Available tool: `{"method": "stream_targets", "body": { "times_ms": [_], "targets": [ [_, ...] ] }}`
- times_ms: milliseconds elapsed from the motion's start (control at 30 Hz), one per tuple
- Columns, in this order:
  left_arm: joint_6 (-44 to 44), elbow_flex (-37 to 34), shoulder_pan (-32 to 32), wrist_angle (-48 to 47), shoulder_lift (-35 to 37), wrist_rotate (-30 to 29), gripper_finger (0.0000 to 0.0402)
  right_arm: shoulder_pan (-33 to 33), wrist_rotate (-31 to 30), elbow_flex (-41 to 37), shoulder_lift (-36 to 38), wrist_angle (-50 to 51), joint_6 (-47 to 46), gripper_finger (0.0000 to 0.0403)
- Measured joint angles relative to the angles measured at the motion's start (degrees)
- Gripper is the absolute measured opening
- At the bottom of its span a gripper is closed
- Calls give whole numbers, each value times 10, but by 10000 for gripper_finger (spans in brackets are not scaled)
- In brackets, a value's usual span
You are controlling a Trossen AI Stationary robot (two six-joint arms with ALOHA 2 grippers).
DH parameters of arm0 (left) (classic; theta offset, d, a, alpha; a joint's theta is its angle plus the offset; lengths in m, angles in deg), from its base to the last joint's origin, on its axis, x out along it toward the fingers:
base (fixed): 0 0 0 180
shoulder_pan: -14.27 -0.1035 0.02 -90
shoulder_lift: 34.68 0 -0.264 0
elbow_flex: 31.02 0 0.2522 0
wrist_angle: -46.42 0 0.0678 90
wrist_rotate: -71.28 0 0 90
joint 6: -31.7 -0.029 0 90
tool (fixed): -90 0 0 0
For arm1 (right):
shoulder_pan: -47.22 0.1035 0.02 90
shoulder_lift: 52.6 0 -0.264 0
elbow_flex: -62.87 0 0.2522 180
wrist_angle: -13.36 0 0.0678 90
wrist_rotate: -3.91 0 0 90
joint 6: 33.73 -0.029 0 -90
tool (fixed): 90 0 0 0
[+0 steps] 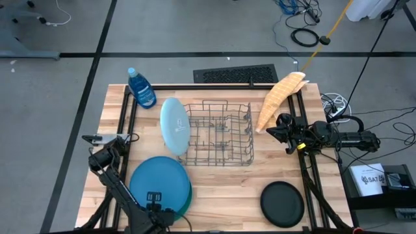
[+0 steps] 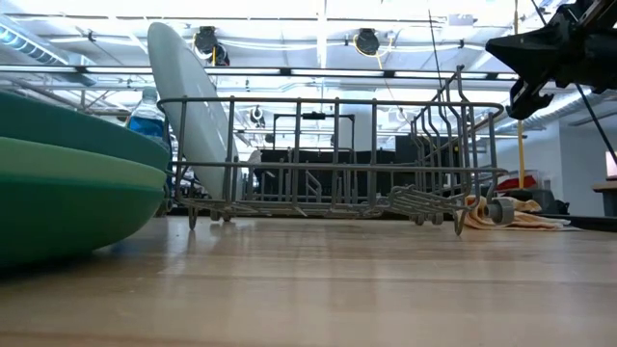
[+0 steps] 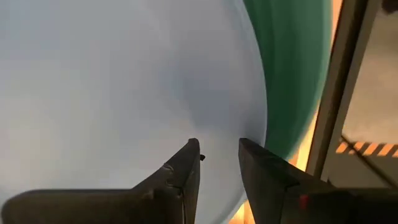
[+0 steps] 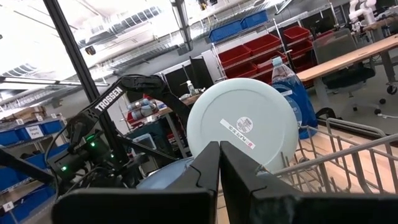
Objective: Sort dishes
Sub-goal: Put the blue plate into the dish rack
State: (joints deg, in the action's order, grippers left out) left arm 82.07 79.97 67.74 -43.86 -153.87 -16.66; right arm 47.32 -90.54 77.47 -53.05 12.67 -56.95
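Leaning upright in the wire rack [image 1: 218, 133], a light-blue plate [image 1: 174, 125]; right hand [image 1: 273, 128] closed.

The high view looks straight down on the table [image 1: 214, 182]. The low view sits at tabletop level, facing the rack [image 2: 328, 159], centre frame. Both wrist views look close past their fingers; the right's shares the rack [image 4: 348, 155].

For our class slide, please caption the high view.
Pale plate leans on rack; blue and green plates under left hand; black plate sits apart.
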Motion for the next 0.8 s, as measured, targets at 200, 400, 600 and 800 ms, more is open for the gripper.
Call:
{"method": "stream_targets", "body": {
  "times_ms": [200,400,600,800],
  "targets": [
    [-1,-14,3,8,0,-23,112,0,0,0,0,0,-3,9],
    [4,-17,3,29,0,-53,112,0,0,0,0,3,-10,9],
    [4,-17,4,56,0,-59,112,0,0,0,0,11,-10,9],
    [19,-17,9,56,0,-57,112,0,0,0,0,11,-11,9]
  ]
}}
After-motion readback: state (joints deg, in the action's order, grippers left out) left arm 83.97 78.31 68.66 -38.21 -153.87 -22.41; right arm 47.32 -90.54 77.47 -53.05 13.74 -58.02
